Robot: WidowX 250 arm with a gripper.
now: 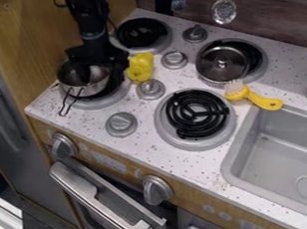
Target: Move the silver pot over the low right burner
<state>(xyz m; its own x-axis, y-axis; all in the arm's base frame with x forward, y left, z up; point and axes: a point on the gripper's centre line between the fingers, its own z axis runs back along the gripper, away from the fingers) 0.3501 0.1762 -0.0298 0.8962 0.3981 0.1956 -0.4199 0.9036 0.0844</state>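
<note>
My black gripper (91, 66) hangs down over the silver pot at the upper left, with its lower end at the pot's inside and right rim. The silver pot (95, 83) sits on the low left burner (118, 95), tilted slightly, its wire handle pointing toward the counter's front edge. Part of the pot's back and right side is hidden behind the gripper. The low right burner (196, 114) has a black coil with nothing on it.
A yellow toy (139, 66) stands just right of the gripper. A silver pan (223, 64) rests on the upper right burner, beside a yellow brush (255, 96). The sink (279, 151) lies at the right; knobs (150, 89) rise between the burners.
</note>
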